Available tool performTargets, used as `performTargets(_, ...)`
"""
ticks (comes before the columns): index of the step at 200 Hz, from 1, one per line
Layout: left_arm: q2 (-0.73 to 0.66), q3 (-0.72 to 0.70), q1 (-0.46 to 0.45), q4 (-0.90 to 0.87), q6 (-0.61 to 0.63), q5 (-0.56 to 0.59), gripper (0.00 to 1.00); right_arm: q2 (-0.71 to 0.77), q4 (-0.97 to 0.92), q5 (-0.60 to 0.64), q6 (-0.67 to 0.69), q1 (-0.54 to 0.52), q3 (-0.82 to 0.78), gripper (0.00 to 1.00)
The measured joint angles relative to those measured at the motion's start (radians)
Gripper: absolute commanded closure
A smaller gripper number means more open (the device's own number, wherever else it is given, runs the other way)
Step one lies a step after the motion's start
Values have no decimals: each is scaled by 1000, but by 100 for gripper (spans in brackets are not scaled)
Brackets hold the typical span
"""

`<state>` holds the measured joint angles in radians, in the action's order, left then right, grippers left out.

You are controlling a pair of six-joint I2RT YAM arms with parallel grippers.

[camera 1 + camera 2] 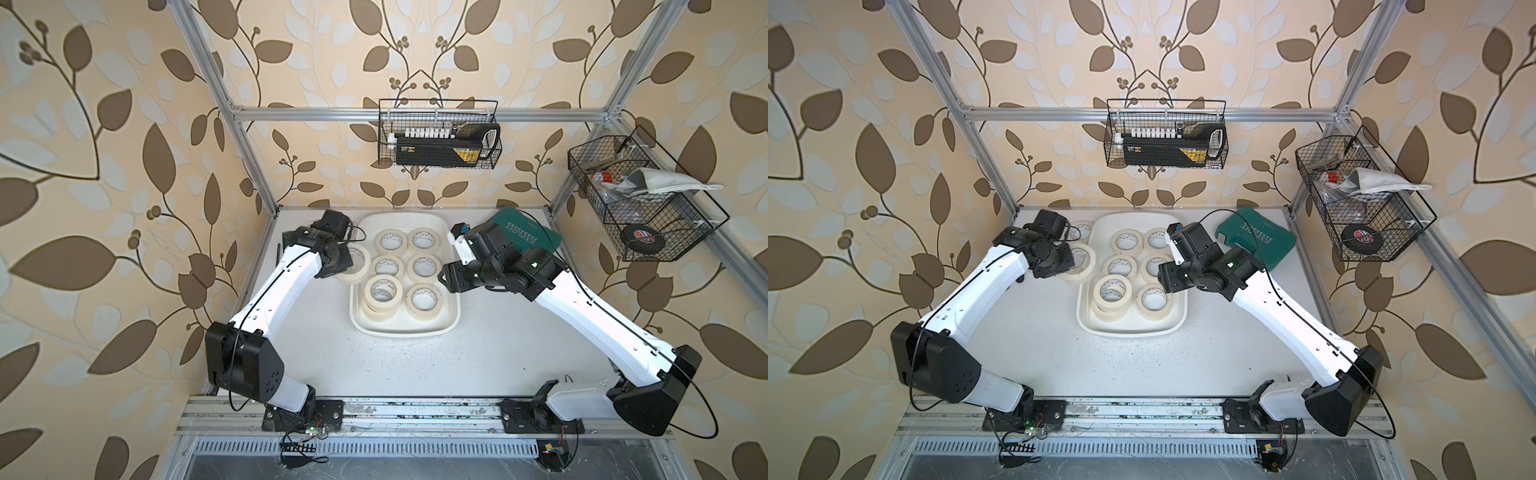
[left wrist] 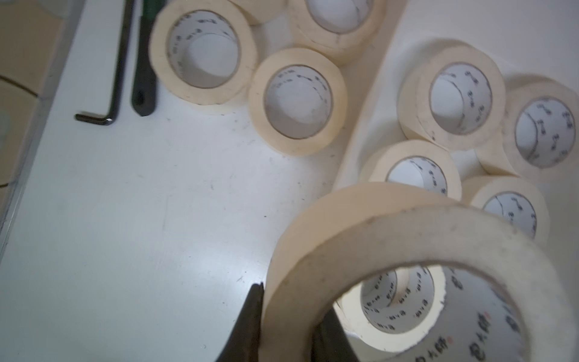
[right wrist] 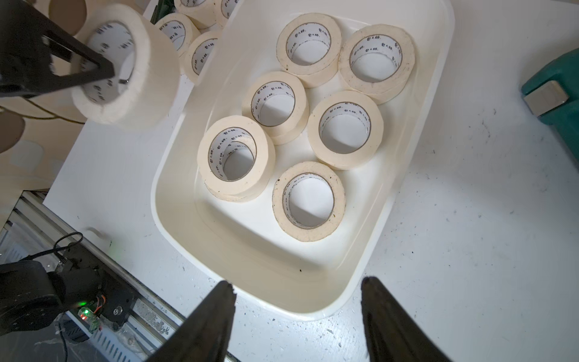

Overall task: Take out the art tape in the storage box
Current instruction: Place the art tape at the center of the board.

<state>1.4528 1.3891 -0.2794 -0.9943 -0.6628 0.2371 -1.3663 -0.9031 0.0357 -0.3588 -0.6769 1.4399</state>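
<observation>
Pinching one roll of art tape (image 2: 338,232) by its wall, the left gripper (image 2: 291,326) is clenching it with one finger outside and one inside the ring, holding it up just beside the left rim of the storage box (image 3: 250,250). The right gripper (image 3: 297,282) is hanging released and empty by the box's right side. Six rolls (image 3: 344,128) are showing on top inside the box, one sitting on another underneath. More are lying flat on the table (image 2: 125,219) left of the box, near a hex key (image 2: 109,78).
</observation>
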Motion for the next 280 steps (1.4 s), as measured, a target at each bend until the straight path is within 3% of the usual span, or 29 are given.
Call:
performTargets(39,-79,-112,106,2,-116,51,100,-3,10,-10,-1,0,-11,34)
performTargets(119,-29,-328,306,133,-247,21,100,-23,24,-25,-7,0,-39,34)
performTargets(254,266,-315,431,306,-250,-37,100,-74,47,-60,-35,0,-40,34)
performTargets(280,294,-298,431,313,-234,-31,94,-131,55,-92,-58,-3,-38,34)
